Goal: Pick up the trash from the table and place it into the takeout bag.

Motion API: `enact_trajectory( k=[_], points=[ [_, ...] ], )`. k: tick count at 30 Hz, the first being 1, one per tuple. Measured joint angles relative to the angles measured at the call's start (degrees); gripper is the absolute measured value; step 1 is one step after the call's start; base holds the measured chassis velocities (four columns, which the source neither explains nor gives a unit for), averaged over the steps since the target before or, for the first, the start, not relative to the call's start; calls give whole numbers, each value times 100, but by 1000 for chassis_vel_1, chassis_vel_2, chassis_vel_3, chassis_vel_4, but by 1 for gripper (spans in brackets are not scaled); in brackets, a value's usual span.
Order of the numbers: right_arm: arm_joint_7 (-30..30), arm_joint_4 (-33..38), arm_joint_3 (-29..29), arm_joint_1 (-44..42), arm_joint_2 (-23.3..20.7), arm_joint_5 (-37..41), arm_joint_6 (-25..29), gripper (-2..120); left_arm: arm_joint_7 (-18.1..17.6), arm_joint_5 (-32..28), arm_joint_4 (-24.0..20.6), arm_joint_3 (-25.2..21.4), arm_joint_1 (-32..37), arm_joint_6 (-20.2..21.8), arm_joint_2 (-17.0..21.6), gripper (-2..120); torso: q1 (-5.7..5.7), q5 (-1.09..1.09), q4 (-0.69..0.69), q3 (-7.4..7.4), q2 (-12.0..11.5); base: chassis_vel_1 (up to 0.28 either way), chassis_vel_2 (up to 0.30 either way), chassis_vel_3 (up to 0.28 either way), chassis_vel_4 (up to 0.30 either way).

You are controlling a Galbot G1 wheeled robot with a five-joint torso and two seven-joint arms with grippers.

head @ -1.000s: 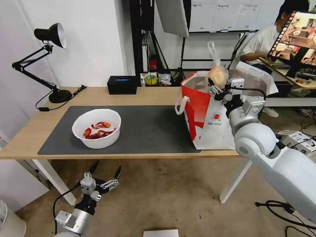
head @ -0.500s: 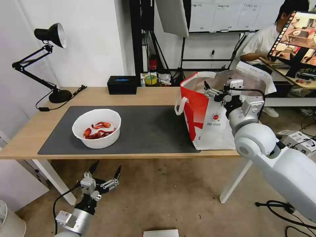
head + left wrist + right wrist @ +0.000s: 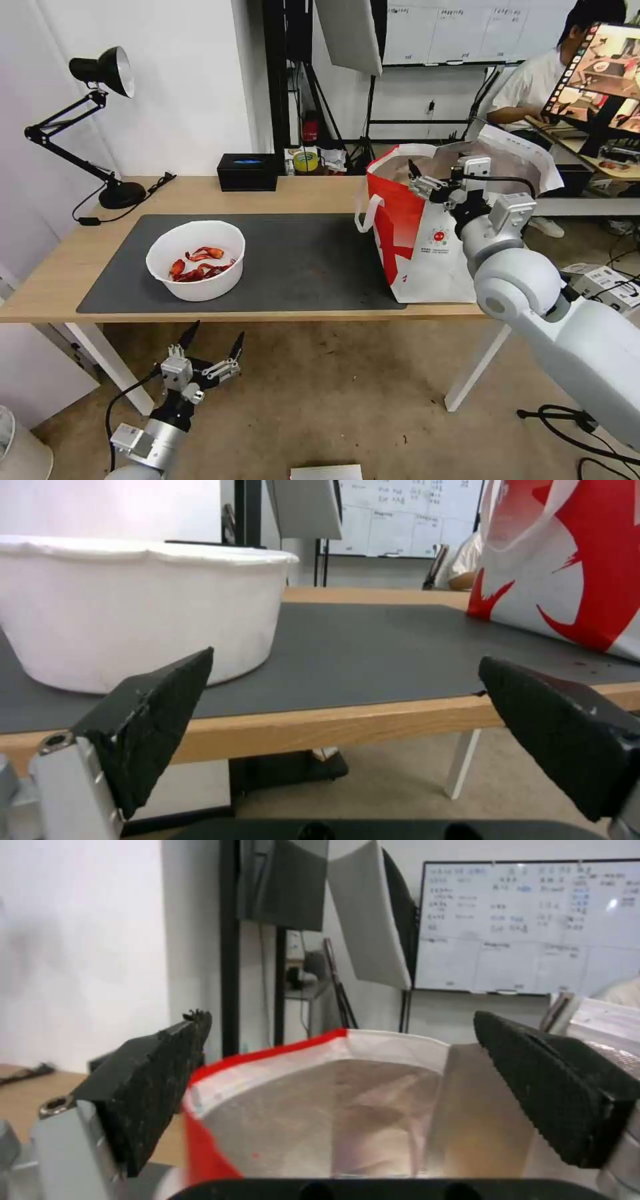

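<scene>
On the desk [image 3: 200, 193] our right gripper [image 3: 427, 179] hangs spread and empty over the takeout bag [image 3: 413, 233]; our left gripper [image 3: 212, 339], spread, waits below the bowl [image 3: 195, 260].

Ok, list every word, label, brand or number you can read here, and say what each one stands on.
No text reads clearly enough to quote.
Takeout bag: small round red logo with a line of print beneath, too small to read.
Whiteboard: rows of handwriting, too blurred to read.
Black box: a blue mark on top, no legible letters.
</scene>
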Motion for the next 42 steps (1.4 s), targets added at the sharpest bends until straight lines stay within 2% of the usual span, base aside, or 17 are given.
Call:
enact_trajectory(
  k=[3,6,14,20,23,25,27,34,36,37,39,42],
  points=[
    [-70,151,97,-229,-4,-52,116,100,0,-7,-6,-16,2,-1,7,100,0,0,-1,0,0,0,0,0,0],
    [-279,442,302,-819,5,-186,431,100,-5,-19,-21,-34,12,-3,52,100,0,0,-1,0,0,0,0,0,0],
    [-619,986,680,-1938,73,-719,666,100,-6,-20,-28,-35,26,-13,48,100,0,0,-1,-1,0,0,0,0,0],
    [-685,1183,712,-2285,29,-938,693,100,-3,3,-45,-83,108,-63,-70,100,0,0,-3,-1,0,0,0,0,0],
    [-698,1204,598,-2412,59,-1091,693,100,2,28,-81,-164,211,-135,-194,100,0,0,4,-1,0,0,0,0,0],
    [-700,1226,582,-2567,94,-1189,694,100,4,35,-91,-174,222,-144,-225,100,0,0,3,-1,0,0,0,0,0],
    [-702,1244,587,-2981,204,-1451,713,100,10,53,-92,-177,223,-153,-267,100,0,0,-1,-1,0,0,0,0,0],
    [-749,1071,713,-3925,665,-2214,1002,100,18,77,-74,-189,236,-180,-288,100,0,0,-1,-1,0,0,0,0,0],
    [-802,906,747,-4327,945,-2557,1196,100,18,74,-71,-199,234,-183,-284,100,-1,0,-1,-1,0,0,0,0,0],
    [-802,906,747,-4327,945,-2557,1196,100,18,74,-71,-199,234,-183,-284,100,-1,0,-1,-1,0,0,0,0,0],
    [-845,681,757,-4631,1249,-2891,1447,100,19,68,-72,-211,240,-185,-280,100,0,0,-1,-1,0,0,0,0,0],
    [-859,462,757,-4827,1476,-3142,1624,100,18,60,-74,-223,250,-194,-265,100,-1,0,-1,-1,0,0,0,0,0]
  ],
)
